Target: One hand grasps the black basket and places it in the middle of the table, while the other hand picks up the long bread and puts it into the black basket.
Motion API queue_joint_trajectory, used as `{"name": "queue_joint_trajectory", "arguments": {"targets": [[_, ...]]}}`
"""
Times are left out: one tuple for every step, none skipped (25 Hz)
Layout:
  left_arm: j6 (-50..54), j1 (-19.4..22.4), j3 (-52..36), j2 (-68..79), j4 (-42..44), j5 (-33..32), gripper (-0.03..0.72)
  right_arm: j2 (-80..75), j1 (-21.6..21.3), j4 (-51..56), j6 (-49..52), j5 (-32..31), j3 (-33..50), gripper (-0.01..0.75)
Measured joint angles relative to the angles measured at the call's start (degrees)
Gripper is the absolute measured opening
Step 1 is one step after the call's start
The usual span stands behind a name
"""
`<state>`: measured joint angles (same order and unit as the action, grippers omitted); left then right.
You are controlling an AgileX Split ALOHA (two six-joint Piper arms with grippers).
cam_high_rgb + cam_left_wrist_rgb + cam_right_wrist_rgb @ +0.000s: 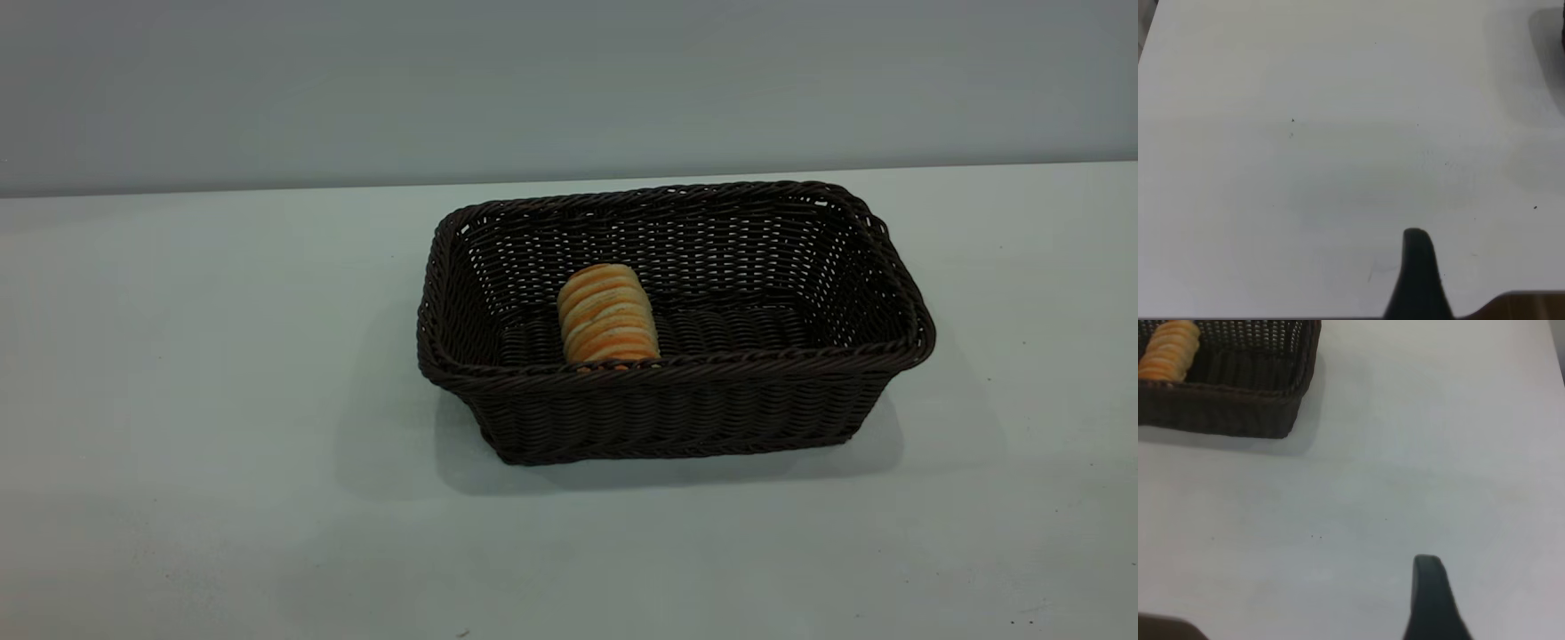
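The black basket [676,391] stands upright near the middle of the table [178,373]. The long bread [608,313] lies inside it, left of the basket's centre, with its near end against the front wall. In the right wrist view a corner of the basket [1225,413] shows with the bread [1168,350] in it. My right gripper [1431,600] hovers over bare table, well apart from the basket. My left gripper [1418,280] is over bare table too, holding nothing that shows. Neither arm shows in the exterior view.
The table's back edge meets a plain grey wall [569,89]. A brown strip [1531,307] shows at the margin of the left wrist view. Bare tabletop lies to the left, right and front of the basket.
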<state>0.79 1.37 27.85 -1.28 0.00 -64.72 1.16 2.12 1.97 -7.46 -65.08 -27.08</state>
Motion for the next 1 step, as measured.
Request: {"name": "queue_joint_trajectory", "arguments": {"targets": [[0.0, 0.0, 0.0, 0.0, 0.0, 0.0, 0.591, 0.0, 0.0, 0.0, 0.0, 0.0, 0.0, 0.496]]}}
